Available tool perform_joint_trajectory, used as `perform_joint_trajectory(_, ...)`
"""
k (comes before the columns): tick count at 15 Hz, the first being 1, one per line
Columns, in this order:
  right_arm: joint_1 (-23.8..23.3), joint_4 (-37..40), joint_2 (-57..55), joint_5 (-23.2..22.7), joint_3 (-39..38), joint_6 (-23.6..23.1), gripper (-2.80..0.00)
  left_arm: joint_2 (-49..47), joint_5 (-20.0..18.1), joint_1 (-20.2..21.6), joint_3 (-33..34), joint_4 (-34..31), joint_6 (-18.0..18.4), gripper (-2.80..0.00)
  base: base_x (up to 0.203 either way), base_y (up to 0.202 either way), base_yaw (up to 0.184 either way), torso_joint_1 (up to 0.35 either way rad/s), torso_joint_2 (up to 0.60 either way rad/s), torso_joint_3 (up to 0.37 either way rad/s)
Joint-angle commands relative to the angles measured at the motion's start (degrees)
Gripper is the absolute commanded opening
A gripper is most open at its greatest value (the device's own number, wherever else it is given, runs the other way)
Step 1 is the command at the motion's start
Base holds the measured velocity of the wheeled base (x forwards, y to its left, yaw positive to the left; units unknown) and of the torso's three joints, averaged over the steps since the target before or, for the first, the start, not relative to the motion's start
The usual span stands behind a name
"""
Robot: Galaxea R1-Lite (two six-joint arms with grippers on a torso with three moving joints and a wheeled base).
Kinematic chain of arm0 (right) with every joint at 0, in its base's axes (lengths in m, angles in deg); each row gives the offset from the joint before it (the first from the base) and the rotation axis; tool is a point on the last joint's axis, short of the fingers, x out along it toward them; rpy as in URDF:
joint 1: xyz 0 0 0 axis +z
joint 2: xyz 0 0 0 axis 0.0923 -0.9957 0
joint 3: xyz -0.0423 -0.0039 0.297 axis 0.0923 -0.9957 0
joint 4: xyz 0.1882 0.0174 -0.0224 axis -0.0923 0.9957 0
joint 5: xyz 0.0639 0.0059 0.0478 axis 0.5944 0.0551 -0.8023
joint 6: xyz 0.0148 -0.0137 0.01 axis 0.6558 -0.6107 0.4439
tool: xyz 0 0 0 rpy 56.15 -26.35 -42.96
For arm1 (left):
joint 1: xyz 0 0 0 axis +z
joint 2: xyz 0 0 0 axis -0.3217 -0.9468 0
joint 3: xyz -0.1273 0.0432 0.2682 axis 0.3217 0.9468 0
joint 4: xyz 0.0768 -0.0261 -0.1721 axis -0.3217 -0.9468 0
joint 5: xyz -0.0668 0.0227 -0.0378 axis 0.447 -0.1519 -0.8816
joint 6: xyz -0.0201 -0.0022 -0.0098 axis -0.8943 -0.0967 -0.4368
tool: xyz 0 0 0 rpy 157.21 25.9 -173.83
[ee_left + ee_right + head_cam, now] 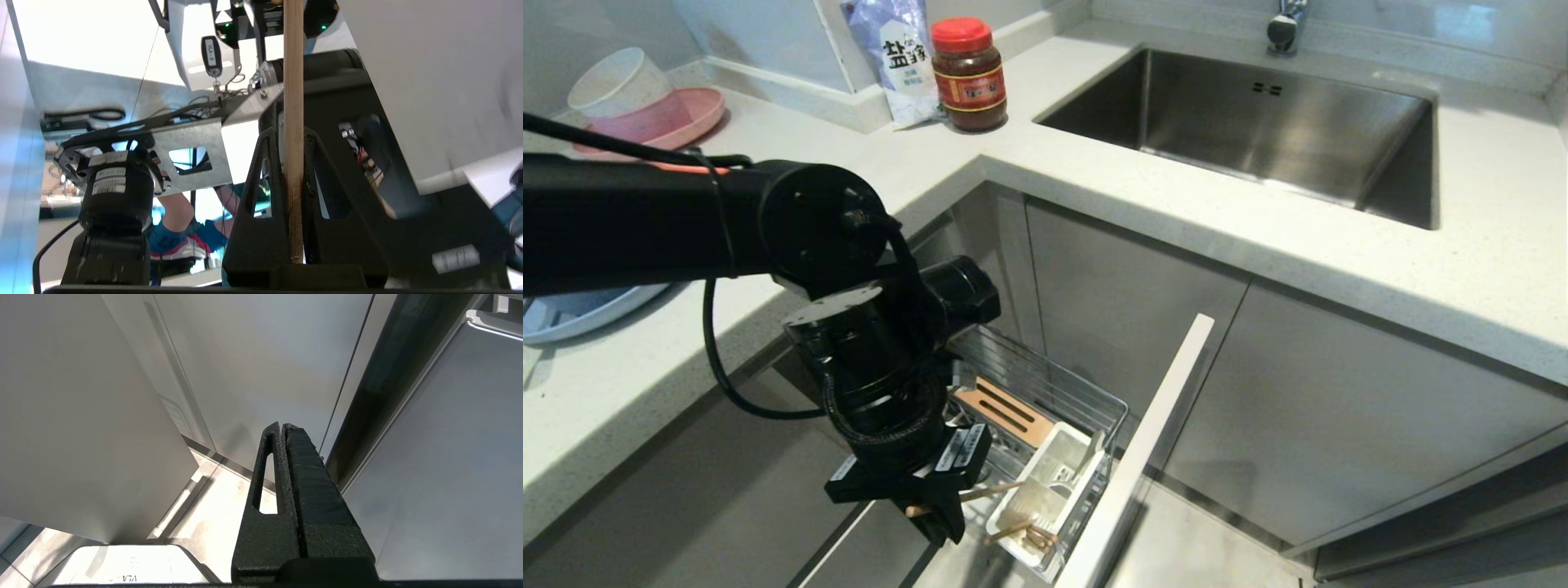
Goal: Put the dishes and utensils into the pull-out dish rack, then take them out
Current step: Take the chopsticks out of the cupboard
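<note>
My left gripper point(935, 513) hangs low over the near end of the pull-out dish rack point(1045, 384), shut on one light wooden chopstick point(990, 491) that sticks out level toward the white cutlery caddy point(1058, 478). In the left wrist view the chopstick point(293, 81) runs straight up between the black fingers point(261, 196) of that gripper point(288, 134). More chopsticks point(1023, 532) lie at the caddy's near end. A light-blue plate point(572, 314) sits on the counter at far left, partly behind my arm. My right gripper point(283, 425) is shut on nothing, parked beside cabinet fronts.
The rack's grey front panel point(1143, 441) stands open to the right of the caddy, a slotted wooden strip point(1005, 408) inside. A pink plate with stacked bowls point(645, 106), a salt bag point(900, 57), a red-lidded jar point(968, 77) and the steel sink point(1258, 122) occupy the counter. A person's leg point(175, 212) shows behind.
</note>
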Motion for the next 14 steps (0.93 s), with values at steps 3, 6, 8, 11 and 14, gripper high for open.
perform_joint_trajectory(3, 0.0, 0.0, 0.2, 0.0, -0.1, 0.0, -2.8, 8.5, 0.0, -1.9, -2.7, -4.1, -0.2, -2.8, 0.0, 0.0, 0.0, 0.0, 0.0, 0.0)
perform_joint_trajectory(6, 0.0, 0.0, 0.2, 0.0, -0.1, 0.0, -2.8, 14.9, 0.5, -3.0, -4.8, -5.0, -0.2, -2.8, 0.0, 0.0, 0.0, 0.0, 0.0, 0.0)
perform_joint_trajectory(8, 0.0, 0.0, 0.2, 0.0, -0.1, 0.0, -2.8, 19.1, 1.0, -3.9, -5.7, -5.0, -0.2, -2.8, 0.0, 0.0, 0.0, 0.0, 0.0, 0.0)
perform_joint_trajectory(11, 0.0, 0.0, 0.2, 0.0, -0.1, 0.0, -2.8, 25.0, 2.3, -4.5, -8.2, -4.9, -0.2, -2.8, 0.0, 0.0, 0.0, 0.0, 0.0, 0.0)
perform_joint_trajectory(14, 0.0, 0.0, 0.2, 0.0, -0.1, 0.0, -2.8, 30.5, 2.4, -4.4, -11.9, -4.5, -0.2, -2.8, 0.0, 0.0, 0.0, 0.0, 0.0, 0.0)
